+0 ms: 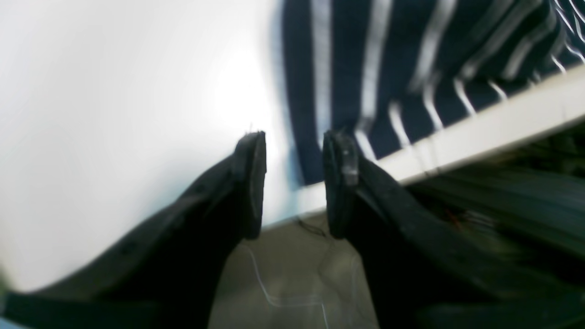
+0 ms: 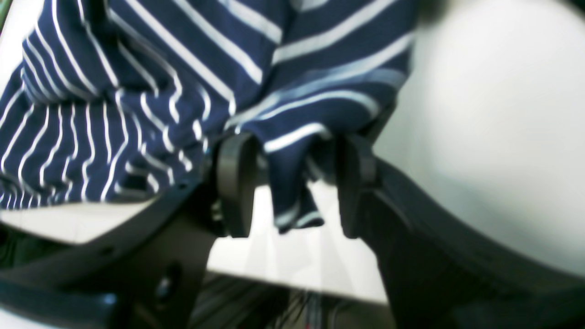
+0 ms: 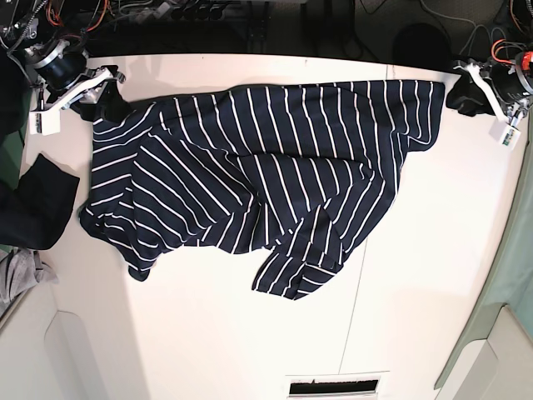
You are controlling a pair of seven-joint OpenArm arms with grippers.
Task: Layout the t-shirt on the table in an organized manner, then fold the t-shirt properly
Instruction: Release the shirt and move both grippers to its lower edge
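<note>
Spreading across the far half of the wide flat white bench (image 3: 433, 275), with its top edge stretched along the far edge between the two arms: the large dark navy t-shirt with thin white stripes (image 3: 275, 175), still rumpled through the middle, a bunched flap pointing toward the near side and one sleeve doubled over on the base view's left. Left claw (image 1: 294, 183) standing apart, nothing between its black pads, striped cloth just beyond the tips and the bench edge right below. Right claw (image 2: 292, 183) likewise parted, yet with a fold of striped fabric hanging down in the gap between the pads; not pinched as far as can be judged, though blur leaves contact with either pad uncertain. Probably at the release that ends a stretch, layout only partly done, folding not begun. Risks from here: dragging the corner back off line if the hanging fold catches a pad of the right claw on withdrawal; letting the far hem slide off the bench, since it lies so close to the edge; trapping the central wrinkles and doubled sleeve inside any fold started too soon, giving a lopsided result. Also lying at the base view's left edge, clear of the shirt: a plain dark cloth (image 3: 33, 204) and a small grey cloth (image 3: 18, 279), near enough to be snagged by a low sweep.
</note>
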